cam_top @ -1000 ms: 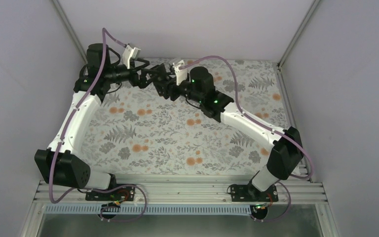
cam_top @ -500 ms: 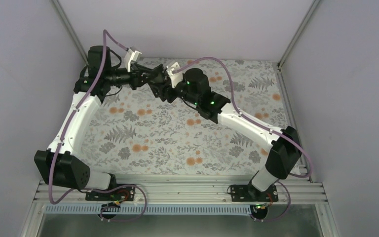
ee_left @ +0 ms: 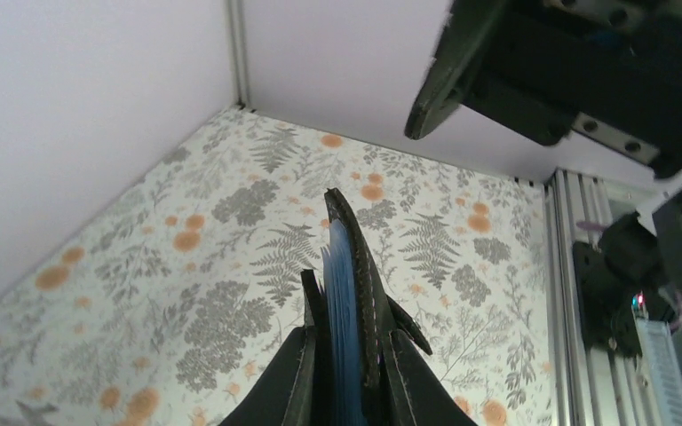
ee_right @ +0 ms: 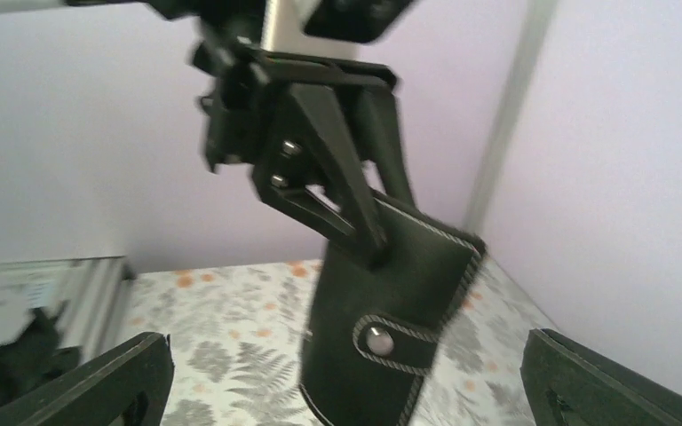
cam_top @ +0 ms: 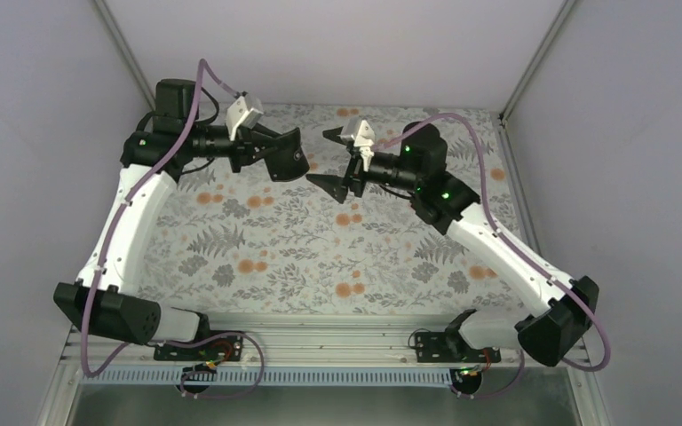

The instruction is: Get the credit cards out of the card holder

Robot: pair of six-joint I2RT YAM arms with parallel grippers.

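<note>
card holder [ee_left: 361,257] is clamped in left gripper [ee_left: 353,355]; right gripper [cam_top: 330,157] is spread empty. slick cards [ee_left: 341,297] (blue edges, apparently) are best pinched there.

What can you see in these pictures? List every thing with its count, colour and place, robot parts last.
card holder: one, dark outside with light blue showing between its covers, held in the air over the far part of the table
tablecloth: one, pale with grey leaves and orange dots, covering the table
left gripper: one, black, shut on the card holder
right gripper: one, black, open and empty, facing the holder, apart from it
</note>
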